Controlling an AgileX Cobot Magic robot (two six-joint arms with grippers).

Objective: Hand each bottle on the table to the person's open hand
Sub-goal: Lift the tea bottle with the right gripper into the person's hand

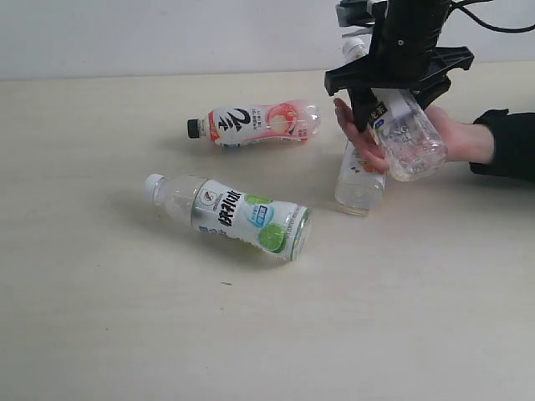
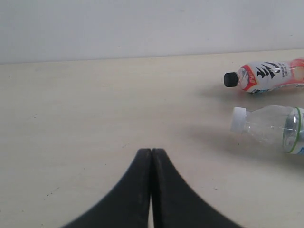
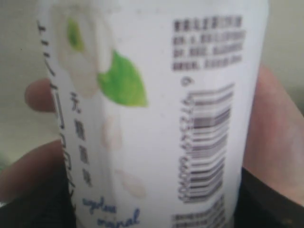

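Observation:
My right gripper point(image 1: 399, 98) is shut on a clear bottle point(image 1: 410, 138) with a white label. It holds the bottle tilted just above the person's open hand point(image 1: 458, 135). In the right wrist view that bottle point(image 3: 156, 118) fills the frame, showing a green leaf, blue writing and a barcode, with the hand point(image 3: 278, 137) behind it. Another clear bottle point(image 1: 359, 180) stands on the table point(image 1: 125, 317) partly behind the hand. The pink-and-white bottle point(image 1: 255, 124) and the lime bottle point(image 1: 230, 215) lie on their sides. My left gripper point(image 2: 152, 151) is shut and empty above bare table, with the pink-and-white bottle point(image 2: 270, 75) and the lime bottle point(image 2: 270, 127) ahead of it.
The person's black sleeve point(image 1: 510, 142) enters from the right edge. A pale wall point(image 1: 167, 33) runs behind the table's far edge.

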